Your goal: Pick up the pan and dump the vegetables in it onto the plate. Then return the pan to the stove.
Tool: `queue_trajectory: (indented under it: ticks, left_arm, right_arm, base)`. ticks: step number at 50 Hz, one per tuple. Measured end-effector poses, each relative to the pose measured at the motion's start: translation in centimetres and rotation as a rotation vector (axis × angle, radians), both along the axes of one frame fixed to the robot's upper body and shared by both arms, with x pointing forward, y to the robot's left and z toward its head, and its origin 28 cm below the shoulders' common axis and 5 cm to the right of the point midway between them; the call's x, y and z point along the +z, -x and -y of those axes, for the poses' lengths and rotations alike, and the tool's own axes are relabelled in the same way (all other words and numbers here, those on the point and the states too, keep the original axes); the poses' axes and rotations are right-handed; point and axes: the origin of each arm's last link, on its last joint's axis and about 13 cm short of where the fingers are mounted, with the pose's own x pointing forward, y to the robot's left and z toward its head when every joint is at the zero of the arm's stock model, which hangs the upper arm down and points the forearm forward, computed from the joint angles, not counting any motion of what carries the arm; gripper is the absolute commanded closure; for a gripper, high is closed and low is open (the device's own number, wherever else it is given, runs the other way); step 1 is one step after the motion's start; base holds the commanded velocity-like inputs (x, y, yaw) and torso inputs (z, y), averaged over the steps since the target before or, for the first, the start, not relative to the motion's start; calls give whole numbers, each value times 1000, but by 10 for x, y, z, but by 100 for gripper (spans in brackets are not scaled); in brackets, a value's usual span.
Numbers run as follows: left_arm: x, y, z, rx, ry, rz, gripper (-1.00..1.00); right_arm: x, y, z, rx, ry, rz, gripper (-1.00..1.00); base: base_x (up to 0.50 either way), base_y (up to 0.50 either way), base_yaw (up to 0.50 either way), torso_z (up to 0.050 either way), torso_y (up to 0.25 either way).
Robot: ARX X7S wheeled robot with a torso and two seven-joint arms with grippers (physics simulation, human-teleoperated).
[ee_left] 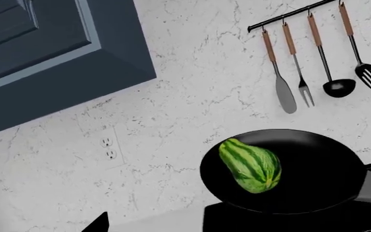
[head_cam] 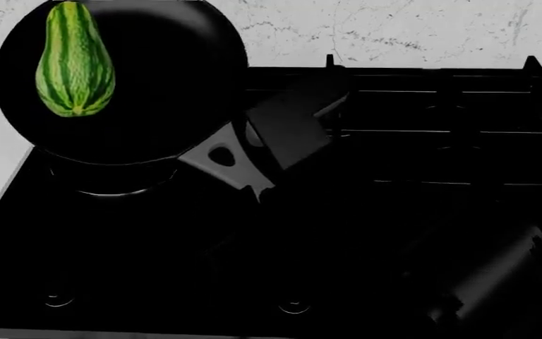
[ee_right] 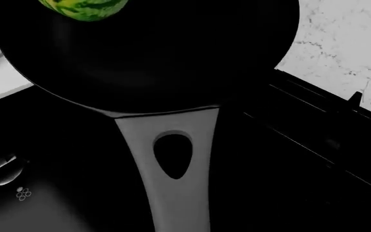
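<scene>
Three views split the scene for us. Only the left wrist view shows the marble wall with its utensil rail [ee_left: 301, 14], socket [ee_left: 108, 148] and blue cabinet [ee_left: 44, 53]. Only the right wrist view shows the grey bracket's teardrop hole [ee_right: 172, 154] close up. From the head we see the matte black pan [head_cam: 121, 81] over the glossy stove [head_cam: 346, 233] at its left rear, holding the striped, pear-shaped vegetable [head_cam: 75, 60]. Our right gripper [head_cam: 285, 131] sits at the handle; whether its fingers clasp it we cannot tell. Our left gripper's fingers are out of sight.

Black stove [head_cam: 252, 247] — pan [head_cam: 158, 85] above burner
</scene>
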Motion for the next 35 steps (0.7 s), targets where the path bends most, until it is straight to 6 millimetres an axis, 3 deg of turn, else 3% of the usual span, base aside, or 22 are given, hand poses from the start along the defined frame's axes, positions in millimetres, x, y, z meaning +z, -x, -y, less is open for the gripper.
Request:
queue_trajectory:
  ticks: [14,35]
  left_arm:
    - [1,8,0,-35,27,2,-100]
    - [3,9,0,-53,45,19,-100]
  right_arm:
    - [12,2,4,-27,-17,59,100]
    - [9,5,-1,1,-39,36,100]
  base:
    - [0,500,0,1,3]
    - [0,500,0,1,3]
